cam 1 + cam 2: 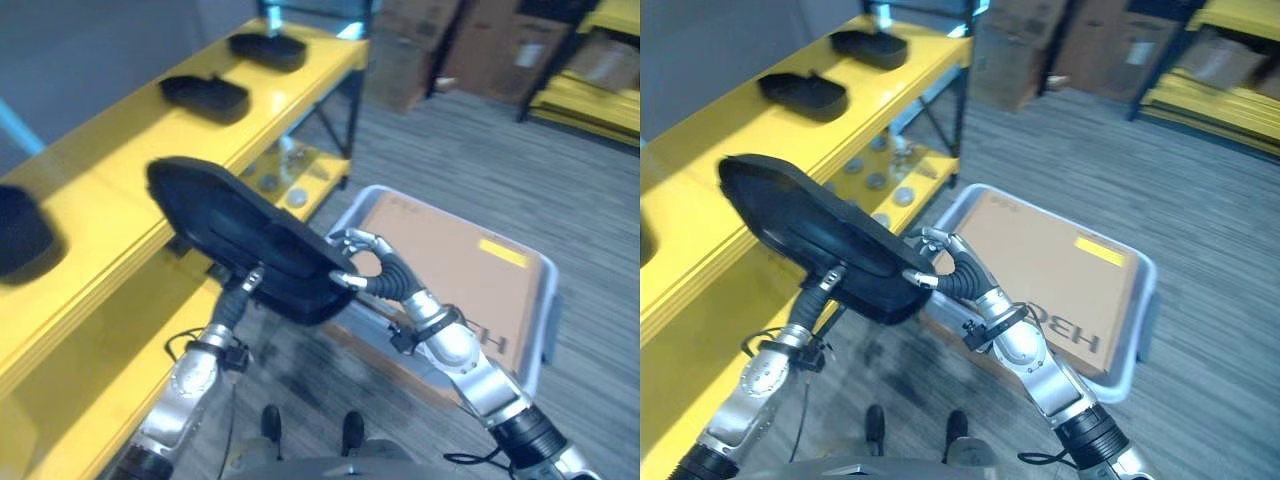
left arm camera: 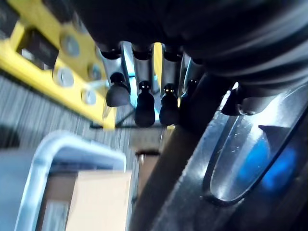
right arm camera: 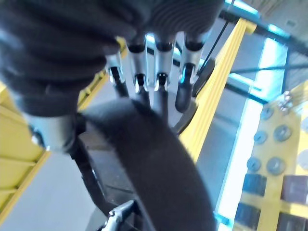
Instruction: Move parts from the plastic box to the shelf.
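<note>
Nearest to us, our two arms reach forward, and the left one holds up a large, black, shallow tray-like part (image 1: 240,232) in the air, above the floor and beside the front edge of a yellow shelf (image 1: 110,215). Our left hand (image 1: 247,280) is under the near end of the part; from the head views we see one silver finger against its underside, and in the left wrist view its dark-tipped fingers (image 2: 144,108) hang in a row, lightly bent, beside the glossy black edge of the part, and this hand grips it. Our right hand (image 1: 940,262) comes in from the right and meets the part's right-hand edge, with the thumb on top of the rim and the fingers curled beneath; in the right wrist view those fingers (image 3: 161,89) lie along the curved black surface, but this hand is opening to let go of the part. Just beyond and below the right hand stands a pale grey plastic box (image 1: 548,300) on the striped grey floor, with a flat brown cardboard sheet (image 1: 450,265) covering its inside. To the left, the yellow shelf runs away from us; on its top board lie two more black parts, one nearer (image 1: 205,95) and one farther (image 1: 268,48), well apart, and another dark shape (image 1: 20,232) sits at the left edge. On the lower board we see small round metal pieces (image 1: 877,182). Far back stand cardboard boxes (image 1: 490,45) and more yellow racks (image 1: 595,95).
</note>
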### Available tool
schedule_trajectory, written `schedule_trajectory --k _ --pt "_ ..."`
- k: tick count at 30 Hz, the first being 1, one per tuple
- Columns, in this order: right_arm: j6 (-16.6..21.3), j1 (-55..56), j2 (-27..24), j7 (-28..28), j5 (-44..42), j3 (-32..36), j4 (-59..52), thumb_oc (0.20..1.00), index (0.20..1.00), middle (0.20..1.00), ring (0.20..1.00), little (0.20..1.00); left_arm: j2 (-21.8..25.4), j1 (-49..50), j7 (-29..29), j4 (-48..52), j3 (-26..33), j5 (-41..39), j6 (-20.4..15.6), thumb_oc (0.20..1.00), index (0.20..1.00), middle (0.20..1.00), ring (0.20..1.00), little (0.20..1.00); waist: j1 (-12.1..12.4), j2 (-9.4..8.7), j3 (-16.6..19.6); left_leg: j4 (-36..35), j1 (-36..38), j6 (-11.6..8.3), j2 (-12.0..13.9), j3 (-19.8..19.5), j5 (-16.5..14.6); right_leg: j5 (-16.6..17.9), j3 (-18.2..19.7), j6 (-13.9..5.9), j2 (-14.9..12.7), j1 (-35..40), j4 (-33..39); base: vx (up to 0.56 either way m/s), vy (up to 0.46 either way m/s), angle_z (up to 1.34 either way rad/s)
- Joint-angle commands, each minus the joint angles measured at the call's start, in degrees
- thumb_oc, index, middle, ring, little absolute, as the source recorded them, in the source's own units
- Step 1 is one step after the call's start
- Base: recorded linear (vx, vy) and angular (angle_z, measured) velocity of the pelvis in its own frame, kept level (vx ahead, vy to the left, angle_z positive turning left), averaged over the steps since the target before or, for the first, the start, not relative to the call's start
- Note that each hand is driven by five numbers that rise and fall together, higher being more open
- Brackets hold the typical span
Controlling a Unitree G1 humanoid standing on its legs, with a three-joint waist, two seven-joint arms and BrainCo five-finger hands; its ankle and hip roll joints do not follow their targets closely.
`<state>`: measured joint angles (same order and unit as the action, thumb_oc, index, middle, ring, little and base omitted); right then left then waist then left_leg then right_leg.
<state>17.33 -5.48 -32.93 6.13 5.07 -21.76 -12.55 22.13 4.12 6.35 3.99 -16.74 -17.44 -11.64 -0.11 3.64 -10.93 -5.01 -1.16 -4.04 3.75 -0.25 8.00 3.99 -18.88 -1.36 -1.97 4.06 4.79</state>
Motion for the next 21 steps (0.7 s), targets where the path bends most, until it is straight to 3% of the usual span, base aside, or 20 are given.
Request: schedule_trajectory --k 1,4,6,9,15,19,20,21 --pt "3.5 -3.0 -0.1 0.0 -1.7 1.3 -1.8 1.0 1.0 1.0 1.0 1.0 3.5 -4.8 2.8 7.0 5.5 5.6 -9.0 0.2 0.2 0.2 0.2 0.2 0.6 -1.49 0.7 5.6 -1.8 -3.43 9.3 9.1 -4.4 -11.4 -4.8 -2.31 -4.0 2.6 -0.3 0.03 0.044 1.17" --pt "3.3 -3.3 0.6 0.3 -1.4 2.0 -1.7 1.0 1.0 1.0 1.0 1.0 4.6 -5.8 3.8 7.7 6.6 8.4 -9.4 0.2 0.2 0.2 0.2 0.2 0.3 -1.11 1.8 4.8 -0.4 -4.26 11.6 17.1 -4.2 -12.2 -8.1 -2.41 -4.7 4.2 -0.5 0.09 0.058 1.17" --pt "3.2 -2.9 0.9 0.1 -1.5 2.3 -1.7 1.0 1.0 1.0 1.0 1.0 4.8 -5.6 3.8 8.2 7.0 8.9 -9.3 0.2 0.2 0.2 0.2 0.2 0.3 -0.93 2.1 4.2 -0.1 -4.37 11.7 18.2 -3.9 -12.2 -9.0 -2.35 -4.9 4.5 -0.6 0.07 0.12 1.11" --pt "2.7 -1.5 3.1 -1.7 -2.9 2.3 -1.8 1.0 1.0 1.0 1.0 1.0 6.3 -4.0 4.5 9.8 9.9 13.0 -9.3 0.2 0.2 0.2 0.2 0.2 1.8 -0.91 3.6 3.0 0.7 -3.91 10.3 16.9 -4.7 -11.9 -11.3 -2.92 -6.4 6.3 -0.8 0.15 0.224 0.79" --pt "2.2 -4.3 6.1 -3.8 -4.5 0.2 -1.2 1.0 1.0 1.0 1.0 1.0 9.5 -2.7 5.6 12.3 13.6 17.9 -9.3 0.2 0.2 0.2 0.2 0.2 4.1 -3.07 5.0 4.8 -0.1 -1.61 6.6 15.1 -7.7 -10.6 -14.1 -4.75 -10.6 8.1 -2.0 0.12 0.209 0.52" --pt "1.9 -6.9 8.2 -3.9 -4.0 -0.6 -1.0 1.0 1.0 1.0 1.0 1.0 12.0 -4.8 6.3 13.0 14.9 20.9 -9.4 0.2 0.2 0.2 0.2 0.2 7.2 -4.61 6.4 5.8 -0.9 1.23 1.2 11.7 -10.6 -8.2 -16.9 -7.48 -16.2 8.9 -5.7 0.15 0.288 0.27" --pt "1.9 -6.9 8.3 -3.9 -3.9 -0.5 -1.0 1.0 1.0 1.0 1.0 1.0 12.1 -5.0 6.3 12.9 14.8 20.9 -9.4 0.2 0.2 0.2 0.2 0.2 7.2 -4.79 6.4 5.7 -0.9 1.44 0.9 11.5 -10.6 -8.2 -17.1 -7.75 -16.5 8.9 -6.0 0.18 0.305 0.32" --pt "1.7 -7.0 8.8 -3.6 -3.2 -0.2 -1.5 1.0 1.0 1.0 1.0 1.0 12.9 -6.0 6.3 13.2 14.6 22.2 -9.3 0.2 0.2 0.2 0.2 0.2 7.6 -4.7 6.7 4.3 0.1 2.66 -1.5 9.9 -11.2 -5.1 -18.1 -8.44 -19.4 8.8 -9.9 0.13 0.242 0.44"
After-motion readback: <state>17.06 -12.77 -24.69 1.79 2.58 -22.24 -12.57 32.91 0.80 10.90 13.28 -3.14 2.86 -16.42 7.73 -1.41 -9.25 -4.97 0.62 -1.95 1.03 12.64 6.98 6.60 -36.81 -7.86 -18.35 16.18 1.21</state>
